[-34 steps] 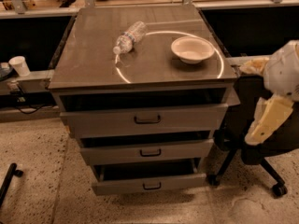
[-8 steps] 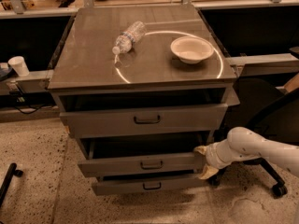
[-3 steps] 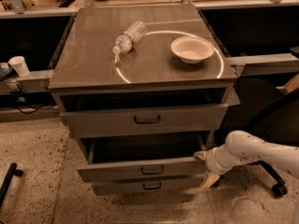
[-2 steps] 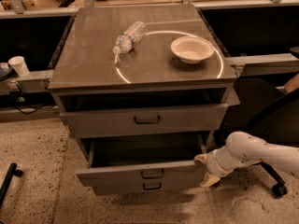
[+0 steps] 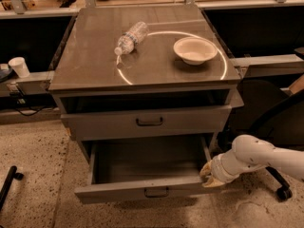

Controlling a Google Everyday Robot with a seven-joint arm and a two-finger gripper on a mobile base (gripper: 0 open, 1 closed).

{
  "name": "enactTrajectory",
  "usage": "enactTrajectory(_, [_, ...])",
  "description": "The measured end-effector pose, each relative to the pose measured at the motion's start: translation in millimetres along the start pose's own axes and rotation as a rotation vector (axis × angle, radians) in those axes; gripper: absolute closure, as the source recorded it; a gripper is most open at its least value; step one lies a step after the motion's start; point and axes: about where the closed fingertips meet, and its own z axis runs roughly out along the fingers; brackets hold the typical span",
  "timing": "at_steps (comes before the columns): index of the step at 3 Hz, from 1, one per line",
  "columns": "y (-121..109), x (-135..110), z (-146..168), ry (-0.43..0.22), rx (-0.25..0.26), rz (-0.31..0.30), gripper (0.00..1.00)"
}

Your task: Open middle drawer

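The middle drawer of the grey metal cabinet stands pulled far out toward me. Its plain grey tray shows empty inside, and a small dark loop handle sits at the centre of its front. My gripper on the white arm is at the drawer's right front corner, touching its side edge. The upper drawer above is slightly ajar. The drawer below is hidden under the pulled-out one.
On the cabinet top lie a clear plastic bottle on its side and a white bowl. A black office chair stands right of the cabinet. A white cup sits on a ledge at the left. The floor is speckled.
The middle drawer has slid steadily outward toward me, from slightly ajar to far open. My gripper has moved forward and down with its right front corner.
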Motion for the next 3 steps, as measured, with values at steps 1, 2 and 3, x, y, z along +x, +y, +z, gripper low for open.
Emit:
enactTrajectory(1, [1.0,-8.4,-5.2,-0.010,0.000,-0.025,0.66])
enactTrajectory(2, [2.2,-12.7,-9.5,-0.017,0.008,-0.023,0.49])
enactTrajectory(3, [2.2,-12.7,-9.5,-0.017,0.008,-0.023,0.25])
